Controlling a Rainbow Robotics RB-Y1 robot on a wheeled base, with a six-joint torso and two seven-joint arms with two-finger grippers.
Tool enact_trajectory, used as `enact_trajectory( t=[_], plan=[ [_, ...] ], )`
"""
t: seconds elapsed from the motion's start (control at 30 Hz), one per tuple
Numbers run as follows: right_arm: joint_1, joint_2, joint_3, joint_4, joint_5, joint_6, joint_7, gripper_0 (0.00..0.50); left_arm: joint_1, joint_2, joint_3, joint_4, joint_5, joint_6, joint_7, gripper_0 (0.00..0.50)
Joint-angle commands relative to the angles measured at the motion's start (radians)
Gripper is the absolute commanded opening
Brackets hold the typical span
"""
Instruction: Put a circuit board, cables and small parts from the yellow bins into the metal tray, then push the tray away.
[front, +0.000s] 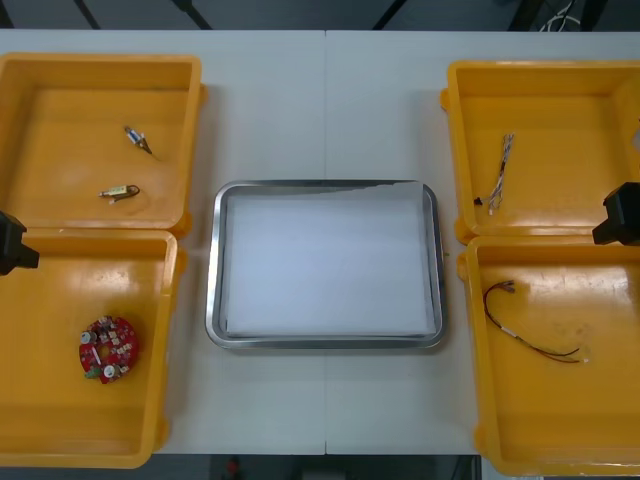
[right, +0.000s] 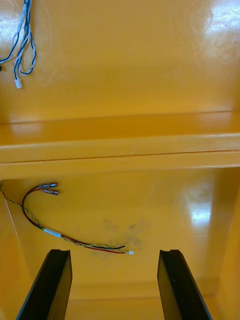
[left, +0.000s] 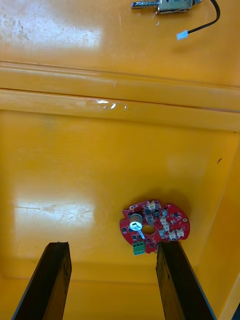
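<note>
Red circuit board (front: 108, 349) lies lower left, in yellow bin (front: 50, 400); left gripper (left: 112, 245) above, fingers apart. We should centre fingers across board's rim, descend straight. Metal tray (front: 213, 270) mid-frame, white inside. Right gripper (right: 114, 252) spread open over red and yellow cable (front: 530, 335), lower right.

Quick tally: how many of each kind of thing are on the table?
Yellow plastic bins: 4
Shiny metal tray, white inside: 1
Round red circuit board: 1
Twisted blue and white cable: 1
Red and yellow cable: 1
Small metal parts: 2
Total: 10
Left gripper and right gripper, open over the near bins, not counted.
</note>
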Motion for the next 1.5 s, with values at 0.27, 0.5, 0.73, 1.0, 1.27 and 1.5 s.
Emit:
enact_trajectory(
  t=[0.27, 0.5, 0.73, 1.0, 1.27, 1.5],
  plan=[
    [0.008, 0.004, -0.025, -0.025, 0.008, -0.004, 0.025, 0.5, 0.013, 0.028, 0.027, -0.016, -0.007, 0.002, 0.05, 0.5],
    [0.008, 0.004, -0.025, -0.025, 0.008, -0.004, 0.025, 0.5, 0.013, 0.028, 0.027, -0.016, -0.007, 0.002, 0.05, 0.5],
    [0.008, 0.004, -0.025, -0.025, 0.008, -0.004, 0.025, 0.5, 0.013, 0.028, 0.027, -0.016, -0.007, 0.002, 0.05, 0.5],
    [0.008, 0.004, -0.025, -0.025, 0.008, -0.004, 0.025, 0.5, 0.013, 0.028, 0.027, -0.016, -0.007, 0.002, 0.05, 0.5],
    [0.008, 0.004, -0.025, -0.025, 0.008, -0.004, 0.025, 0.5, 0.013, 0.028, 0.027, -0.016, -0.007, 0.002, 0.05, 0.5],
    [0.008, 0.004, -0.025, -0.025, 0.008, -0.004, 0.025, 0.5, 0.013, 0.028, 0.027, -0.016, -0.007, 0.002, 0.05, 0.5]
  ],
)
